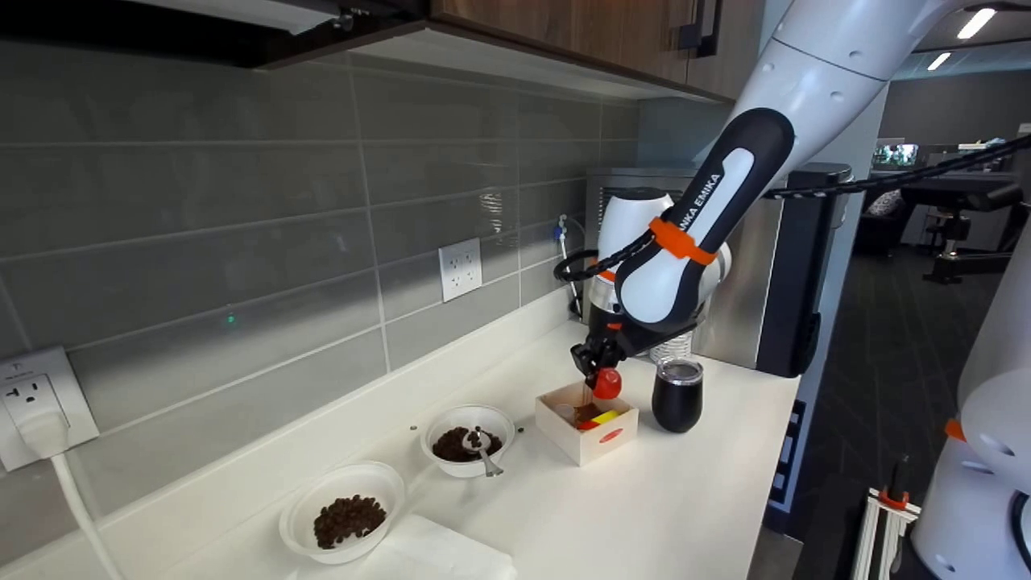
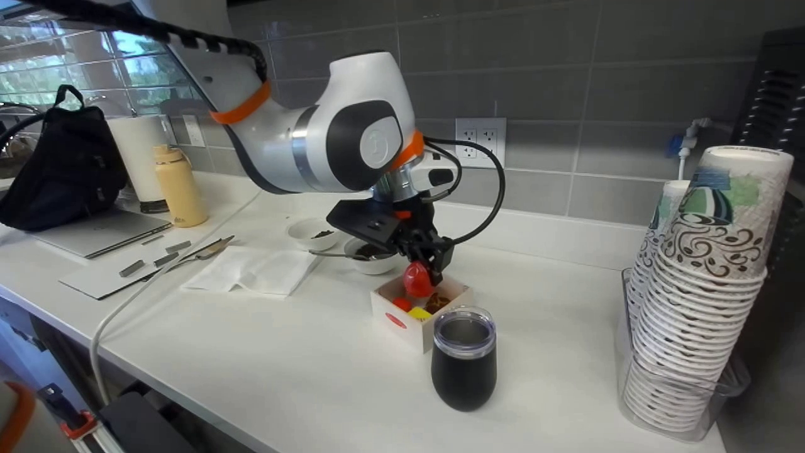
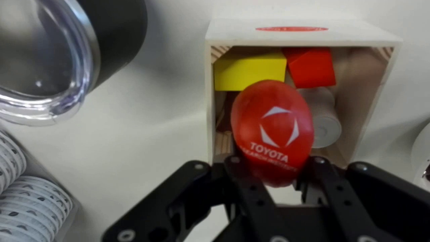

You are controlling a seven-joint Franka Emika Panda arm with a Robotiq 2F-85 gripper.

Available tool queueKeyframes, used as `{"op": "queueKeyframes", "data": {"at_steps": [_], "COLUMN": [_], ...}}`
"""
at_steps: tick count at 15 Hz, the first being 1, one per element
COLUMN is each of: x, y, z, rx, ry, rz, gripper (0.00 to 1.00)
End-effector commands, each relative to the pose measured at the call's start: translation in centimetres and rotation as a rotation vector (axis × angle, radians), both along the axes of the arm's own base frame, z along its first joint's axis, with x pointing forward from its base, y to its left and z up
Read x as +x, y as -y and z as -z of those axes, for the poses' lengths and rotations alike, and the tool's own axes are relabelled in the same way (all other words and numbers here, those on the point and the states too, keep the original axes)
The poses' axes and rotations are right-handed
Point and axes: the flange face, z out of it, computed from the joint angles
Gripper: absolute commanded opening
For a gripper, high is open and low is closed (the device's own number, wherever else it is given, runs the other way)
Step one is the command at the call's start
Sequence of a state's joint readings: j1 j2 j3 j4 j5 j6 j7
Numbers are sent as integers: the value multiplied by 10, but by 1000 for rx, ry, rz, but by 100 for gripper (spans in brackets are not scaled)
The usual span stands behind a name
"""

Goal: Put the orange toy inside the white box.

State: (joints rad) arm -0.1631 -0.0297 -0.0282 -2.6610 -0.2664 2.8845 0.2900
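jaws are gripping one red-orange toy [image 3: 272, 131], its long axis pointing outward, above one white box [image 1: 560, 432]; two bowls [image 1: 378, 485] and one dark cup [image 1: 677, 403] are standing nearby.

Grey tiles [image 1: 201, 189] back a white counter [image 1: 644, 507] beneath a wooden cabinet [image 1: 564, 36].

The surface [image 2: 302, 352] is brightly lit; wall tiles [image 2: 547, 94] behind the white box [image 2: 409, 332] are dimmer. Wrist view: soft shadow between box and black tumbler [image 3: 111, 37], glare on the tumbler's clear lid [image 3: 80, 72], fingers [image 3: 337, 190] dark and slightly blurred.
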Motion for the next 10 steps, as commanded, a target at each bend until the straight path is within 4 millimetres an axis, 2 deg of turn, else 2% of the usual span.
{"op": "queueKeyframes", "data": {"at_steps": [1, 2, 6, 8, 10], "x": [27, 30, 31, 28, 25], "y": [4, 2, -5, -4, -1], "z": [5, 6, 9, 6, 2], "rx": [-24, -23, -5, -14, -11], "ry": [25, 24, 18, 15, 12], "rz": [29, 36, 47, 46, 49], "gripper": [58, 59, 88, 99, 100]}}
